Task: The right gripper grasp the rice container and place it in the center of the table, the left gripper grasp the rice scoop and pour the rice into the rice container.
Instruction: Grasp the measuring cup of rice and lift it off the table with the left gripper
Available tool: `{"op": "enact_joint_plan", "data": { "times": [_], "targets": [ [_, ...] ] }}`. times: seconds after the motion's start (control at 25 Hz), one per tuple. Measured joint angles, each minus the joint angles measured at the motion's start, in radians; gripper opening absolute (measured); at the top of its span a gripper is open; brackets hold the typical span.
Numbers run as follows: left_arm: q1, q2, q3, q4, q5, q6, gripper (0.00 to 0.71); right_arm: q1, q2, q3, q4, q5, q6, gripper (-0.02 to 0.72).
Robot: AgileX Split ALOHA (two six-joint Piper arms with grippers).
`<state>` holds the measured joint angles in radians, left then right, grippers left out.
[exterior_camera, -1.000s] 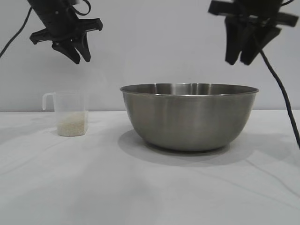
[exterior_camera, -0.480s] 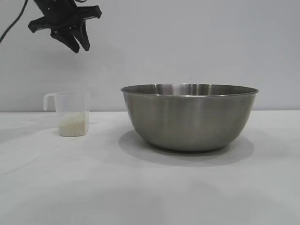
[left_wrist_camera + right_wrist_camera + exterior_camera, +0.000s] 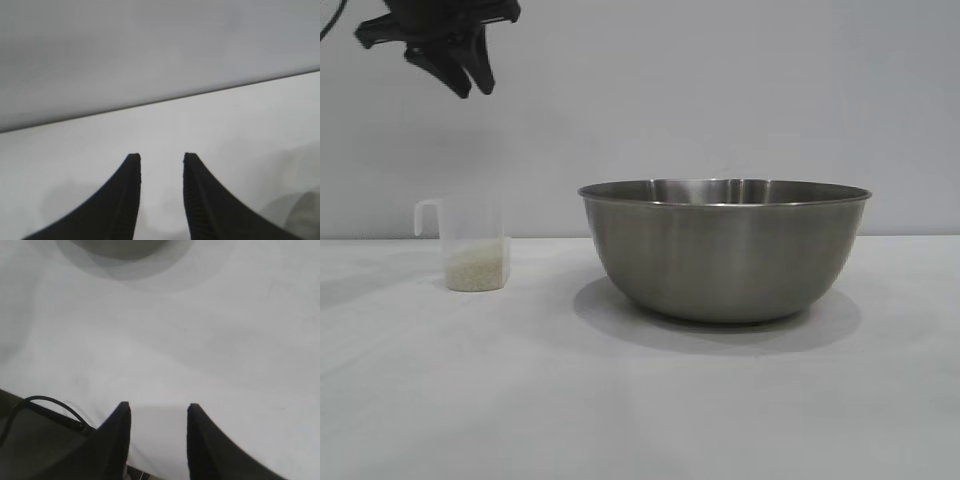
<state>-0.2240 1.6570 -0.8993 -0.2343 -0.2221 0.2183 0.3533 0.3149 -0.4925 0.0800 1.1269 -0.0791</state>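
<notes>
On my exterior feed the rice container point(image 3: 725, 250), a big steel bowl, sits upright on the white desk point(image 3: 640, 400), and I take it as my landmark. I cannot see inside it from this level view. The rice scoop point(image 3: 470, 243), a small clear cup, stands upright on the desk well apart from the bowl, on the left arm's side, with its handle pointing away from the bowl. Rice fills the cup to nearly half its height. High above and just outward of the cup, far from the bowl, the left end effector point(image 3: 466, 80) hangs in the air with its fingers pointing down; from its own wrist camera I see the two fingers point(image 3: 120, 200) parted with a narrow gap, released, and only bare desk between them. The right end effector point(image 3: 157, 407) is out of my exterior feed; its wrist camera shows its fingers parted and released as well, nothing between them, looking down at bare desk with the bowl's base point(image 3: 120, 247) and shadow farther off.
</notes>
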Motion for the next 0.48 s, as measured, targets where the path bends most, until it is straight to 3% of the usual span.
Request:
{"op": "enact_joint_plan", "data": {
  "times": [0.24,0.48],
  "targets": [
    [-0.084,-0.039,0.32,0.036,-0.358,0.0,0.16,0.0,-0.083,0.002,-0.001,0.0,0.011,0.222],
    [-0.087,0.081,0.413,0.04,-0.642,0.0,0.16,0.0,-0.09,0.002,-0.002,0.002,0.011,0.222]
  ]
}}
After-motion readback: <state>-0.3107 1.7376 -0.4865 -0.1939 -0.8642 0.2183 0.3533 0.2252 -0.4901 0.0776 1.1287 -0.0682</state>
